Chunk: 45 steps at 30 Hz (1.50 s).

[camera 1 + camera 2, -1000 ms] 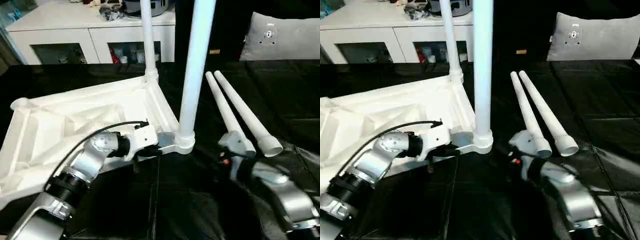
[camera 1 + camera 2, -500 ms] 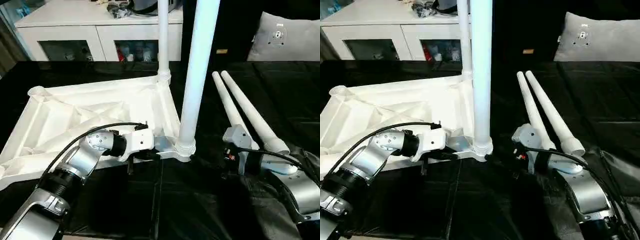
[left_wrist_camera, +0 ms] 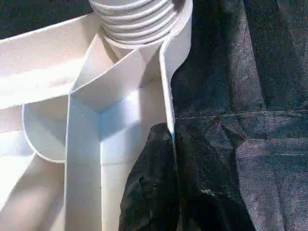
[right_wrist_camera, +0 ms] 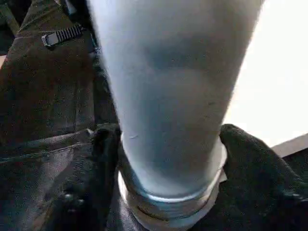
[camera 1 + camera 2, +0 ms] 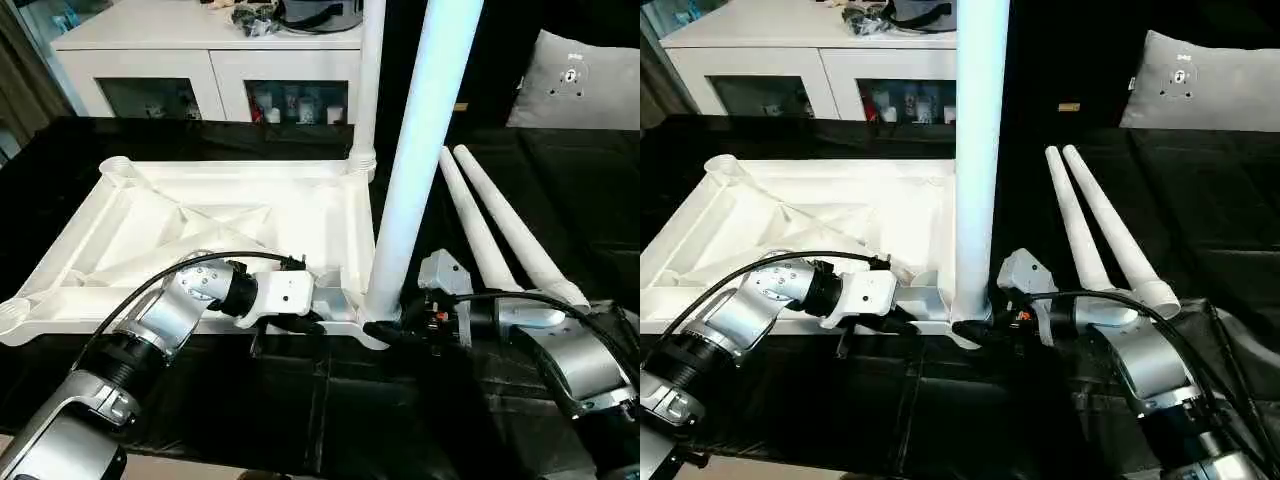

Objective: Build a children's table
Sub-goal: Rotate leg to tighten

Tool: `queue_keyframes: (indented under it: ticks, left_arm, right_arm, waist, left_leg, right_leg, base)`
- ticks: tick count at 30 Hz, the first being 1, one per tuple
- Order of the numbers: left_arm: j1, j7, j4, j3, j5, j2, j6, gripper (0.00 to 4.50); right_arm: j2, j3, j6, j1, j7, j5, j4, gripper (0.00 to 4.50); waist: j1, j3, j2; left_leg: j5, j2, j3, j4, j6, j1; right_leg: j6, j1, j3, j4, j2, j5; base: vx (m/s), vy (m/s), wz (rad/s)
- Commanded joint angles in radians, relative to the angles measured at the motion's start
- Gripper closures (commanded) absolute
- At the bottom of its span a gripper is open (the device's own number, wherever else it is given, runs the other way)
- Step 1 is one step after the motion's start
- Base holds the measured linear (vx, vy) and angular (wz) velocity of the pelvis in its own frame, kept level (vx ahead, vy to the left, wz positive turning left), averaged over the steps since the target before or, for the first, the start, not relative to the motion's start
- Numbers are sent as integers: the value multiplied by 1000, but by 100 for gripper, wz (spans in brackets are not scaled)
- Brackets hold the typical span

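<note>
**Inspector:** State the position of the work.

**Assistant:** The tabletop (image 5: pixel 215 225) lies upside down on the black cloth (image 5: pixel 330 400), ribbed underside up. Two legs stand upright in corner sockets on its right-hand side: a near leg (image 5: pixel 420 160) and a far leg (image 5: pixel 368 80). Two loose legs (image 5: pixel 500 235) lie side by side on the cloth to the right, touching or nearly so. A grey cushion (image 5: pixel 575 85) sits well behind them.

**Inspector:** Left gripper?

**Assistant:** The left gripper (image 3: pixel 174 144) is pinching the thin rim wall of the tabletop just beside the near socket, one finger on each face, pressed together on the plastic. In my judgement it steadies the top so the socket cannot shift while the leg is worked.

**Inspector:** And the right?

**Assistant:** The right gripper (image 4: pixel 168 144) has its fingers (image 4: pixel 250 159) spread either side of the near leg's base, just above the threaded collar. Whether the pads are pressing on the tube, I cannot tell. The placement suggests the leg is to be seated or turned home.

**Inspector:** Arm poses?

**Assistant:** Both forearms reach in low and roughly level, converging on the near right corner from opposite sides.
</note>
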Motion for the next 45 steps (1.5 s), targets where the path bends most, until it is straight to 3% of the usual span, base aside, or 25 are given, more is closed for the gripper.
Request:
queue_keyframes:
  ticks: [1, 8, 9, 12, 14, 17, 18, 19, 20, 21, 23, 24, 25, 26, 27, 30, 32, 33, 35, 37, 40, 42, 44, 45]
  left_arm:
    - [1, -42, 20, -44, 32, 6, -28, 450]
    - [-1, -43, 33, -43, 32, 5, -33, 450]
    - [6, -44, 32, -34, 20, 1, -17, 450]
    - [16, -38, 24, -24, 7, -5, 5, 450]
    - [39, -4, -15, 3, -14, -16, 74, 450]
    - [71, 93, -83, 47, -24, -44, 182, 450]
    - [75, 105, -92, 52, -25, -48, 197, 450]
    - [95, 172, -147, 78, -27, -78, 277, 450]
    - [102, 193, -167, 86, -28, -88, 308, 450]
    - [115, 228, -205, 97, -30, -108, 359, 450]
    - [125, 267, -238, 105, -21, -130, 404, 450]
    - [138, 315, -282, 112, -6, -168, 464, 450]
    - [138, 315, -282, 112, -6, -168, 464, 450]
    - [147, 382, -314, 121, 12, -219, 519, 450]
    - [147, 382, -314, 121, 12, -219, 519, 450]
    - [147, 513, -346, 111, 50, -319, 587, 450]
    - [142, 524, -336, 109, 56, -322, 573, 450]
    - [140, 525, -336, 109, 58, -316, 572, 450]
    - [137, 529, -332, 111, 66, -300, 568, 450]
    - [133, 529, -324, 115, 69, -284, 562, 450]
    - [124, 497, -297, 130, 70, -235, 538, 450]
    - [120, 478, -284, 131, 67, -221, 520, 450]
    - [119, 471, -278, 129, 65, -215, 511, 450]
    - [107, 427, -248, 125, 51, -195, 474, 450]
  right_arm:
    - [7, 12, 6, -12, 28, 10, 13, 151]
    - [12, 10, 22, -1, 42, 29, 12, 176]
    - [17, 12, 37, 18, 36, 31, 10, 177]
    - [28, 12, 50, 32, 17, 29, 13, 178]
    - [67, 6, 62, 41, -59, 10, 26, 179]
    - [141, -15, 92, 38, -198, -17, 53, 180]
    - [151, -19, 96, 37, -216, -20, 57, 180]
    - [211, -44, 106, 26, -308, -28, 84, 180]
    - [232, -52, 106, 22, -337, -30, 95, 180]
    - [267, -66, 106, 13, -388, -33, 114, 180]
    - [299, -78, 103, 5, -431, -36, 132, 180]
    - [343, -96, 102, -7, -491, -36, 155, 180]
    - [343, -96, 102, -7, -491, -36, 155, 180]
    - [380, -115, 103, -19, -549, -38, 177, 180]
    - [380, -115, 103, -19, -549, -38, 177, 180]
    - [431, -144, 75, -43, -659, -65, 244, 180]
    - [437, -160, 63, -45, -668, -59, 257, 180]
    - [439, -166, 59, -44, -665, -55, 258, 124]
    - [439, -176, 47, -42, -669, -57, 254, 124]
    - [437, -182, 36, -38, -665, -54, 245, 94]
    - [398, -191, -7, -10, -606, -46, 178, 79]
    - [376, -193, -19, 4, -578, -39, 151, 45]
    - [367, -196, -25, 10, -567, -35, 141, 41]
    - [318, -203, -33, 30, -515, -23, 97, 34]
  waist:
    - [1, -64, -17]
    - [2, -68, -17]
    - [3, -68, -12]
    - [2, -67, -13]
    - [-1, -66, -10]
    - [-12, -56, -11]
    - [-20, -53, -12]
    - [-29, -44, -14]
    - [-33, -42, -14]
    - [-41, -38, -17]
    - [-55, -40, -15]
    - [-61, -40, -21]
    - [-68, -41, -16]
    - [-67, -42, -24]
    - [-69, -42, -19]
    - [-67, -43, -21]
    - [-62, -45, -22]
    - [-60, -47, -17]
    - [-58, -50, -19]
    - [-55, -53, -17]
    - [-47, -63, -16]
    - [-42, -67, -16]
    - [-41, -64, -15]
    - [-41, -62, -9]
  left_leg:
    - [-138, 52, -12, -58, 54, 15]
    - [-106, 52, -12, -54, 66, 11]
    - [-109, 53, -13, -54, 66, 12]
    - [-116, 53, -13, -55, 62, 12]
    - [-130, 54, -13, -58, 54, 12]
    - [-193, 51, -16, -68, 30, 14]
    - [-236, 51, -17, -74, 11, 17]
    - [-286, 48, -19, -80, -5, 16]
    - [-312, 49, -21, -82, -18, 21]
    - [-356, 44, -26, -84, -29, 27]
    - [-369, 47, -32, -89, -39, 26]
    - [-374, 44, -32, -88, -32, 26]
    - [-371, 46, -31, -88, -31, 25]
    - [-366, 45, -29, -87, -27, 25]
    - [-355, 47, -27, -86, -24, 27]
    - [-336, 46, -24, -85, -19, 25]
    - [-323, 45, -23, -82, -12, 24]
    - [-304, 45, -24, -84, -9, 20]
    - [-286, 45, -23, -82, -4, 19]
    - [-256, 45, -21, -79, 3, 19]
    - [-155, 43, -19, -68, 25, 10]
    - [-100, 43, -17, -60, 53, 6]
    - [-108, 44, -17, -62, 62, 5]
    - [-129, 45, -17, -63, 58, 8]
  right_leg:
    - [-233, 48, 37, -63, -78, -101]
    - [-244, 52, 33, -56, -77, -34]
    - [-246, 51, 32, -56, -77, -36]
    - [-249, 51, 31, -56, -76, -40]
    - [-252, 48, 32, -57, -79, -58]
    - [-233, 48, 30, -72, -78, -177]
    - [-216, 46, 32, -76, -80, -259]
    - [-191, 45, 30, -85, -81, -369]
    - [-178, 43, 30, -88, -83, -423]
    - [-142, 38, 27, -103, -83, -529]
    - [-124, 38, 27, -106, -86, -546]
    - [-118, 36, 26, -111, -82, -538]
    - [-133, 34, 28, -106, -81, -500]
    - [-133, 35, 28, -109, -80, -492]
    - [-150, 31, 31, -107, -80, -455]
    - [-166, 34, 31, -104, -77, -394]
    - [-167, 35, 33, -104, -79, -373]
    - [-168, 39, 33, -99, -77, -338]
    - [-175, 41, 33, -95, -75, -278]
    - [-191, 43, 34, -91, -76, -224]
    - [-211, 54, 32, -73, -74, -61]
    - [-225, 54, 29, -63, -71, 38]
    - [-235, 54, 26, -64, -73, 32]
    - [-238, 52, 26, -66, -73, -4]
  base:
    - [0, 0, 0]
    - [0, 0, 0]
    - [0, 0, 0]
    - [0, 0, 0]
    - [0, 0, 0]
    - [0, 0, 0]
    - [0, 0, 0]
    - [0, 0, 0]
    - [-67, -1, -9]
    - [0, 0, 0]
    - [0, 0, 0]
    - [0, 0, 0]
    - [0, 0, 0]
    - [0, 0, 0]
    - [0, 0, 0]
    - [0, 0, 0]
    - [0, 0, 0]
    - [0, 0, 0]
    - [0, 0, 0]
    - [0, 0, 0]
    - [0, 0, 0]
    - [0, 0, 0]
    - [0, 0, 0]
    - [0, 0, 0]
